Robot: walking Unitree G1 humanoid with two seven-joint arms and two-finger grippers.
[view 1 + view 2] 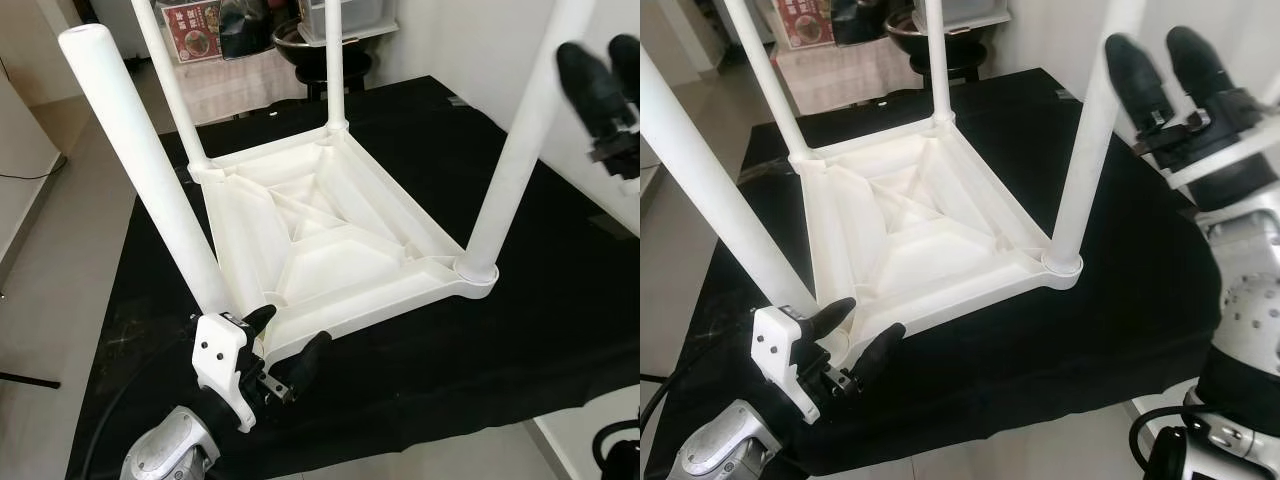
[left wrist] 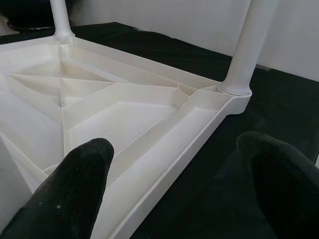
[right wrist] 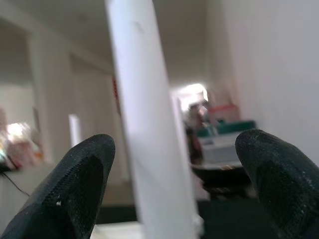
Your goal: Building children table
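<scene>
Here the children's table (image 1: 330, 240) lay upside down on the black cloth (image 1: 560, 330), its ribbed underside up so the leg sockets could be reached. All four white legs stood in its corners, so the assembly looked close to finished. The left gripper (image 1: 285, 345) sat at the table's near corner, just beside the foot of the near-left leg (image 1: 150, 160), its fingers spread apart with the rim between them and holding nothing; it seemed placed there to steady the top. The right gripper (image 1: 1170, 65) hung high beside the near-right leg (image 1: 1090, 140), fingers (image 3: 75, 184) open just short of the pole without clamping it, probably lined up to grasp and seat that leg.
</scene>
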